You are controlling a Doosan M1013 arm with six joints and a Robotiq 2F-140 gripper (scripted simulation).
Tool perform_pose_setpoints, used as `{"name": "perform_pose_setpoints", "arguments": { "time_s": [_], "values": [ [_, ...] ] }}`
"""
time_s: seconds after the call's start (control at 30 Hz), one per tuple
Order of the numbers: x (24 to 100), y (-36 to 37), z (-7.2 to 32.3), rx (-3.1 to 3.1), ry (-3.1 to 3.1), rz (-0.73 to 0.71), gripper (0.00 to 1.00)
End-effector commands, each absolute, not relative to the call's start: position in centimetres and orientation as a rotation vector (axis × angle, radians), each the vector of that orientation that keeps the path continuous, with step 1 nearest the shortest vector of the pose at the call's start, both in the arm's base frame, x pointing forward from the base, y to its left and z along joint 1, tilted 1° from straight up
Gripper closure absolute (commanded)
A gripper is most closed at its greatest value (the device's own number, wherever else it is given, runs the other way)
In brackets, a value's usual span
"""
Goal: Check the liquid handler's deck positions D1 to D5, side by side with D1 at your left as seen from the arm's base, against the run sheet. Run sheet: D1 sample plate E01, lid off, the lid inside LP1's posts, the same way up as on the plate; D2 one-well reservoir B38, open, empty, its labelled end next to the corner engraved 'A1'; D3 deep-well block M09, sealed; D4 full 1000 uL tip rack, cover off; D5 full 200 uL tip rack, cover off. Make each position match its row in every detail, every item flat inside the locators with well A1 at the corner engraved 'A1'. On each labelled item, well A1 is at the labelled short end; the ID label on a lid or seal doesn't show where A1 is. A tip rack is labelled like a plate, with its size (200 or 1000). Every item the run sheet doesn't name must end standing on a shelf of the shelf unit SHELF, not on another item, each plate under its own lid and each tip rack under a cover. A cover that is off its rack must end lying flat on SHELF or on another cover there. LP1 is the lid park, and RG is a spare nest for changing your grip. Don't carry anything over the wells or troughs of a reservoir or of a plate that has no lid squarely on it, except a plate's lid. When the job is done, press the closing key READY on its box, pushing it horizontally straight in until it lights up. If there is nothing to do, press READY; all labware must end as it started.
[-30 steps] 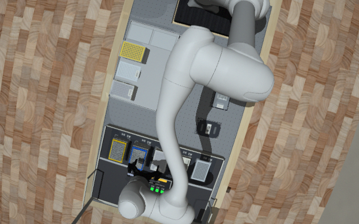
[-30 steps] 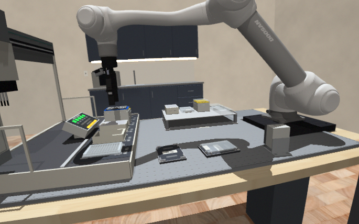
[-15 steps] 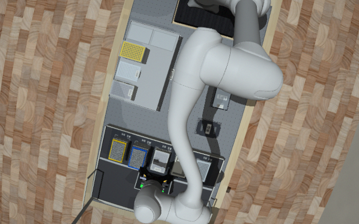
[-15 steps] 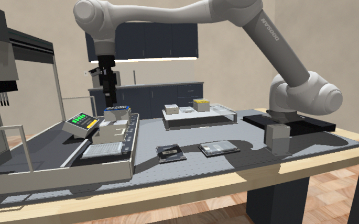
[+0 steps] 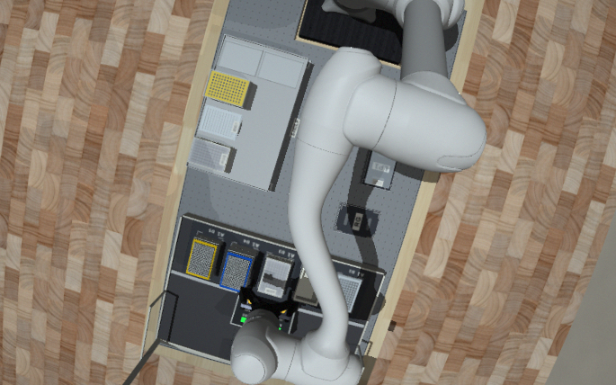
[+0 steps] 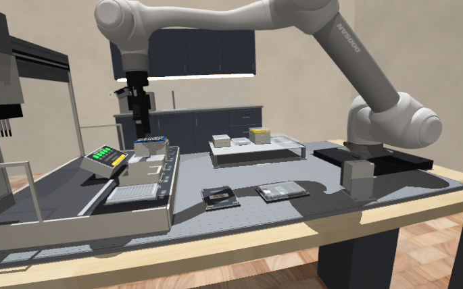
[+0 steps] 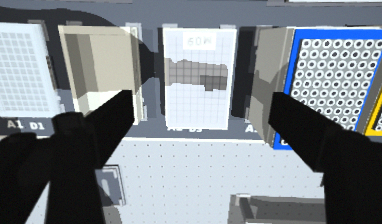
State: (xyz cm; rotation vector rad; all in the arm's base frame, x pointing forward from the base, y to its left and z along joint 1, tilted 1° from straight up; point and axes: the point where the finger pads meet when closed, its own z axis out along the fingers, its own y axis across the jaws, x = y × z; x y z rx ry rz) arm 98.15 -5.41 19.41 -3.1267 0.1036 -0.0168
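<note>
Top overhead, far; exterior side-on; wrist close above deck [image 7: 142, 135], shared.

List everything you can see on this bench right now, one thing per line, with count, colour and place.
Well plate: one, white, deck slot D1.
Open trough: one, beige, next slot.
Sealed block: one, white, middle slot, below the gripper.
Tip racks: two, blue-framed and yellow-framed, last two slots.
Keypad box: one, grey with green keys, on the deck.
Shelf: one, grey, carrying three items and clear covers.
Lid: one, clear, in its park on the bench.
Spare nest: one, dark, beside the lid.
Grey box: one, near the arm's base.
Gripper: one, black, open, holding nothing.
</note>
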Motion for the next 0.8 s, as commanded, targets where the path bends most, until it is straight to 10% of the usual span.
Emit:
{"name": "perform_pose_setpoints", "arguments": {
  "time_s": [0.0, 0.77],
  "values": [
    [98.2, -5.3, 19.6, -3.130, 0.110, -0.021, 0.21],
    [98.5, -1.7, 19.8, -3.134, 0.112, -0.024, 0.21]
  ]
}}
